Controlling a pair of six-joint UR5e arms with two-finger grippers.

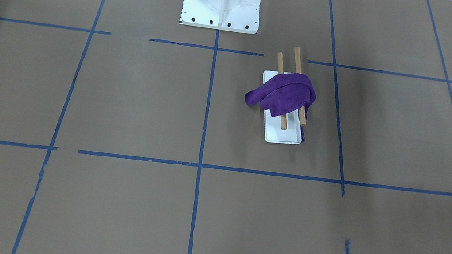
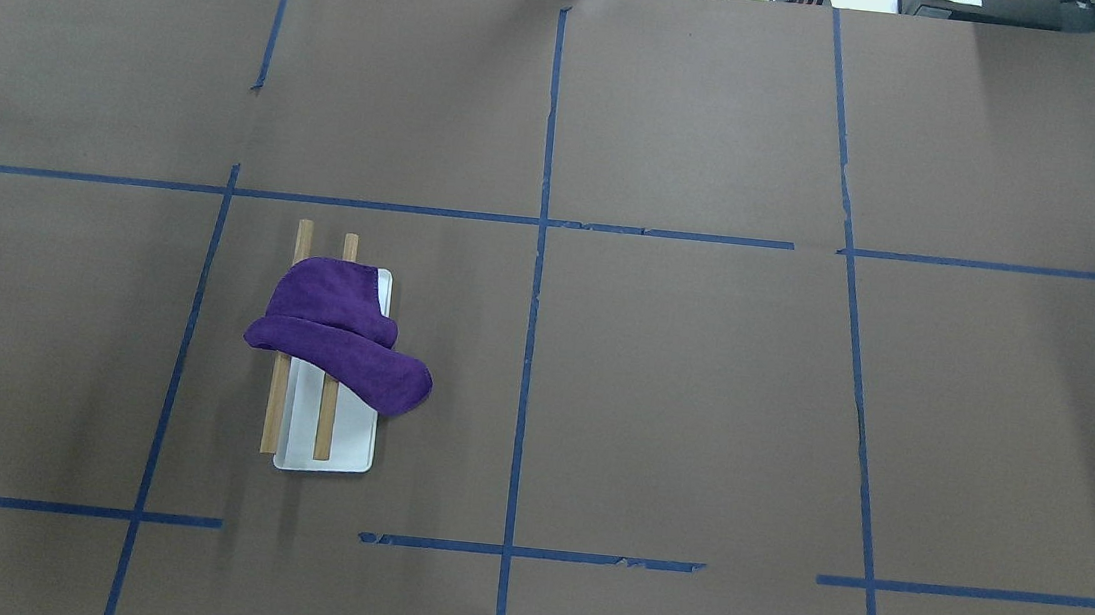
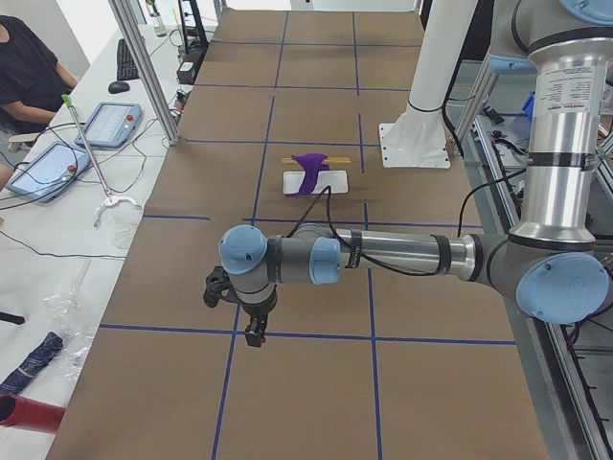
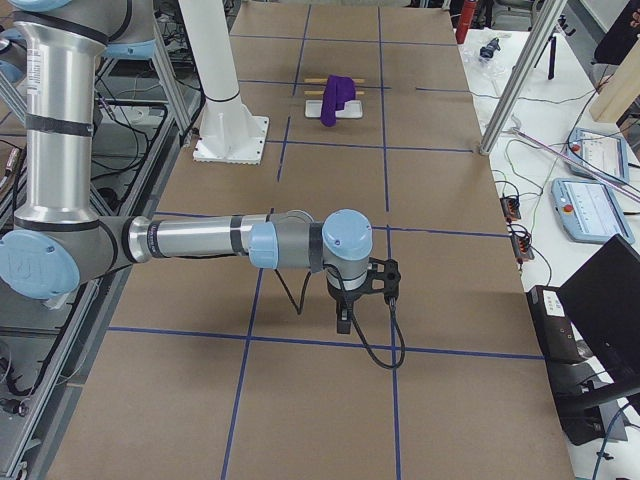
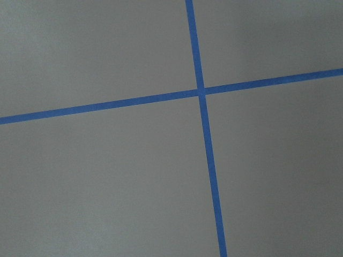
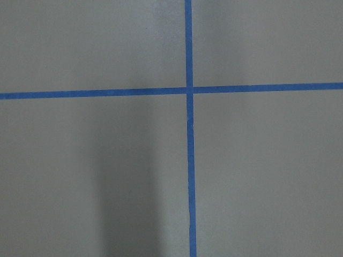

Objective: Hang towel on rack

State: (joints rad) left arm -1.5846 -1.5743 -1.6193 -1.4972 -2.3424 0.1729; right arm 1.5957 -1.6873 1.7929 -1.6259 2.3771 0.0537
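The deep purple towel point(image 1: 284, 95) lies draped across both wooden rods of the rack point(image 1: 298, 59), which stands on a white base point(image 1: 283, 136). One end of the towel droops off the rack's side toward the table's middle point(image 2: 394, 383). The towel point(image 2: 335, 327) covers the far half of the rods point(image 2: 274, 412). My left gripper point(image 3: 251, 331) shows only in the exterior left view, far from the rack near the table's left end, and I cannot tell if it is open. My right gripper point(image 4: 343, 320) shows only in the exterior right view, near the right end, state unclear.
The robot's white pedestal point(image 1: 222, 1) stands at the table's near edge, a little to the side of the rack. Blue tape lines grid the brown table point(image 2: 703, 363). A person point(image 3: 24, 77) and tablets point(image 3: 101, 123) are at a side desk.
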